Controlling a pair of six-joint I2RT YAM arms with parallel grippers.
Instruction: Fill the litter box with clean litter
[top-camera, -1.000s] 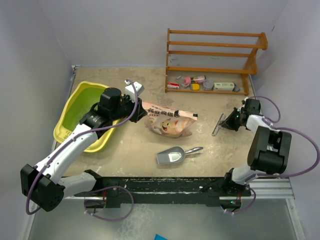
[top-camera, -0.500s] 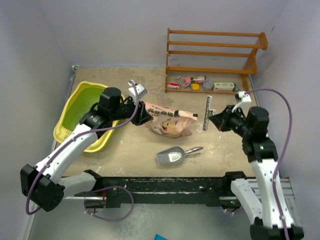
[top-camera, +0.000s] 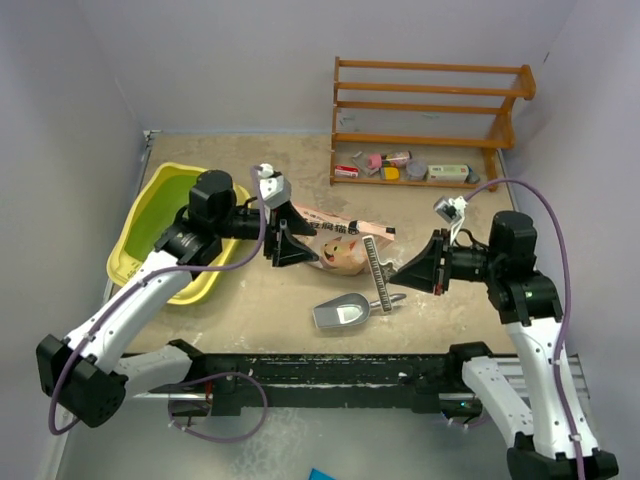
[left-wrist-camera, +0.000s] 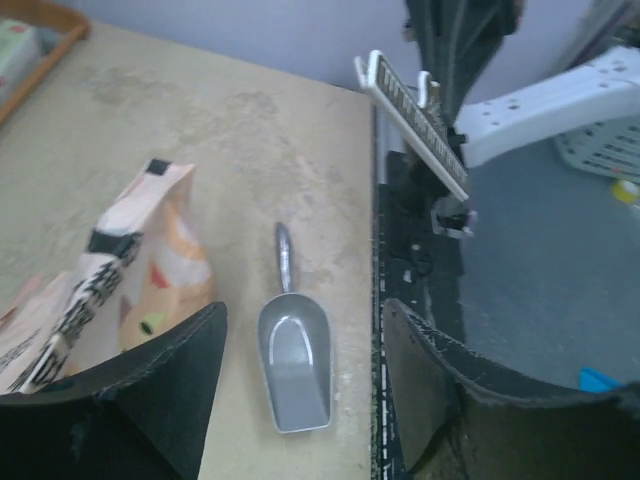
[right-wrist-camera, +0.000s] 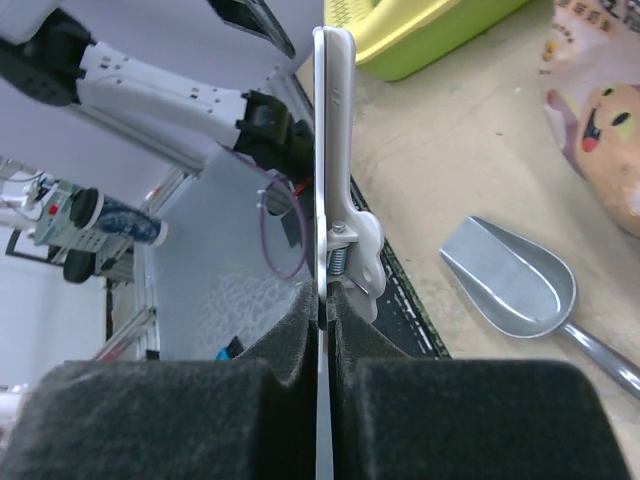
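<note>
Robot test cell in a lab.
Plain lilac walls (top-camera: 240, 70) box in a sandy tabletop (top-camera: 270, 295); a black rail (top-camera: 330, 372) carries two cabled arms (top-camera: 130, 310), a wooden rack (top-camera: 430, 105) stands well beyond the right gripper (top-camera: 393, 277), and aluminium framing (right-wrist-camera: 125, 335) shows ahead of it.

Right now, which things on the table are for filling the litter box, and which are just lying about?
For the job: litter box, bag, scoop, clip held in the right gripper.
Lying about: rack, small items on its bottom shelf.
</note>
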